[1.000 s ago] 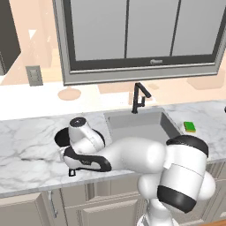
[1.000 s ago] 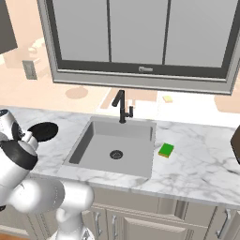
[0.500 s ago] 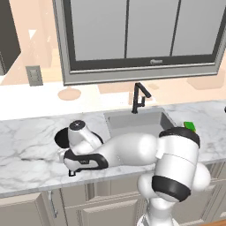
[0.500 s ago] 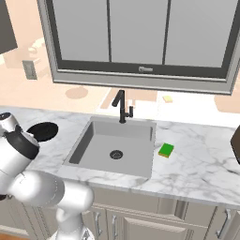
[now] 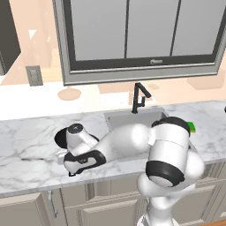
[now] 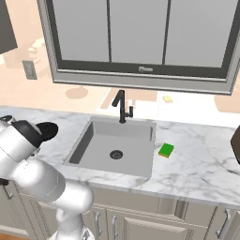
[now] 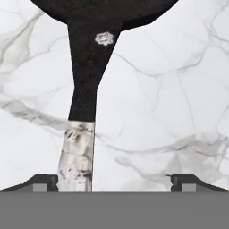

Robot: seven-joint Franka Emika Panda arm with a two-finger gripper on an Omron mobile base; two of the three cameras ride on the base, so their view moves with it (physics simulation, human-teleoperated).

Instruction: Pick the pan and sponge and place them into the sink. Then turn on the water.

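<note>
The gripper point(image 7: 114, 181) hangs released over veined white marble countertop point(image 7: 170, 103), jaws spread wide, holding nothing. The pan point(image 7: 91, 67), matte black and round, lies at twelve o'clock in the hand view, its straight handle running down to a scuffed silver-grey end by the left fingertip point(image 7: 44, 182). The green sponge point(image 6: 166, 150) sits at three o'clock of the smooth grey rectangular sink point(image 6: 136, 140).
</note>
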